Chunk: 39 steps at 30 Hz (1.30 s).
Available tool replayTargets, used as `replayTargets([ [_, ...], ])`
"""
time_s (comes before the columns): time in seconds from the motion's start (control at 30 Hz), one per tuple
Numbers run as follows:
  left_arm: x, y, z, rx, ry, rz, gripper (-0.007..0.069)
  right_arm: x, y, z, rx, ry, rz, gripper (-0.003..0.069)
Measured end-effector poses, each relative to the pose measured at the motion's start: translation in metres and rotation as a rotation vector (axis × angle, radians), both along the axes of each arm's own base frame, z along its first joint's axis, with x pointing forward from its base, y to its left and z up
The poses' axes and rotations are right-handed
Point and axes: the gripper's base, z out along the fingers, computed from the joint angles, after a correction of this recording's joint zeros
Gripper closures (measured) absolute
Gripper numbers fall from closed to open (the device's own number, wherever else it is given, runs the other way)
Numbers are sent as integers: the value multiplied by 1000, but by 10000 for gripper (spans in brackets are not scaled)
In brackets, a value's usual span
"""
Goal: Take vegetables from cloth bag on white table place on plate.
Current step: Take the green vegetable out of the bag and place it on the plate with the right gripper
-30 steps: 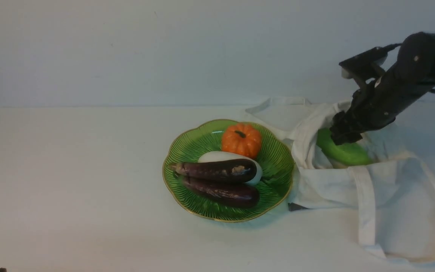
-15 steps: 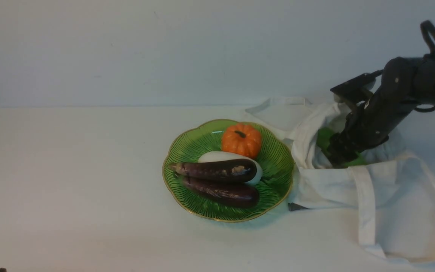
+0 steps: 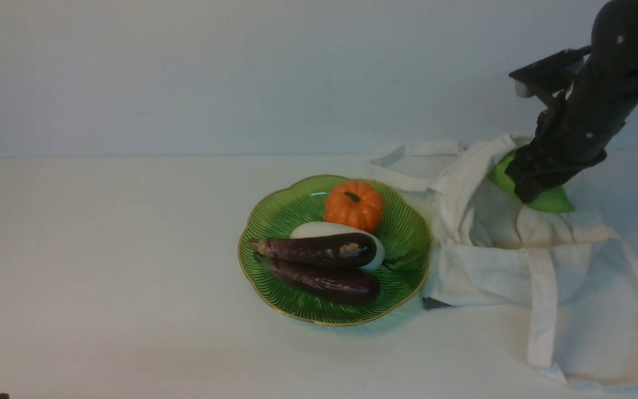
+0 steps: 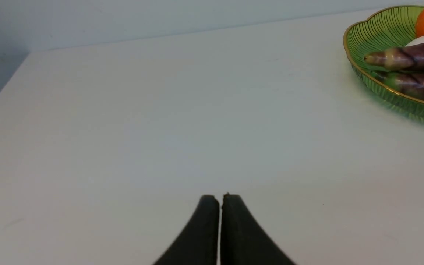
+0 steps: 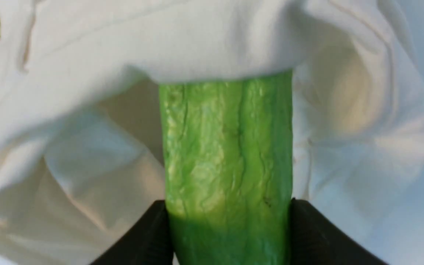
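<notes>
My right gripper (image 3: 529,185) is shut on the light green cucumber-like vegetable (image 3: 551,200) and holds it raised at the mouth of the off-white cloth bag (image 3: 518,260). In the right wrist view the vegetable (image 5: 228,162) sits between the two black fingers (image 5: 307,232), its far end under a fold of the bag (image 5: 87,73). The green plate (image 3: 402,233) lies left of the bag on the white table (image 3: 103,249). My left gripper (image 4: 219,198) is shut and empty, low over the table, with the plate (image 4: 381,33) at the frame's edge.
On the plate lie two dark purple eggplants (image 3: 319,250), a white oblong vegetable (image 3: 324,229) and a small orange pumpkin (image 3: 354,205). The bag's straps (image 3: 540,310) trail toward the front right. A wall rises behind the table's far edge.
My right gripper dipped into the bag, closed on the green vegetable, then rose and moved back to the right with it. The bag's edge was pulled up. The left arm stayed still.
</notes>
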Motion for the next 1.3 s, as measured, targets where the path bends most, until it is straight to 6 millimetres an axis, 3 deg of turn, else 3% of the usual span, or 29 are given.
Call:
replayTargets([
  [0.13,0,0,0,0,0,0,629,-6,-2,13,2,-15,-54,293],
  [0.43,0,0,0,0,0,0,629,-48,-1,89,174,-171,-187,293],
  [0.57,0,0,0,0,0,0,629,-65,16,95,323,-132,-153,293],
  [0.67,0,0,0,0,0,0,629,-70,40,87,405,-71,-60,293],
  [0.73,0,0,0,0,0,0,629,-70,75,72,475,-25,49,293],
  [0.8,0,0,0,0,0,0,629,-65,95,60,498,-23,93,293],
  [0.87,0,0,0,0,0,0,629,-59,123,40,503,-31,136,293],
  [0.93,0,0,0,0,0,0,629,-56,134,29,496,-34,150,293],
  [1.0,0,0,0,0,0,0,629,-48,156,0,453,-55,186,293],
  [1.13,0,0,0,0,0,0,629,-37,164,-24,372,-122,228,293],
  [1.3,0,0,0,0,0,0,629,-26,162,-36,300,-184,267,292],
])
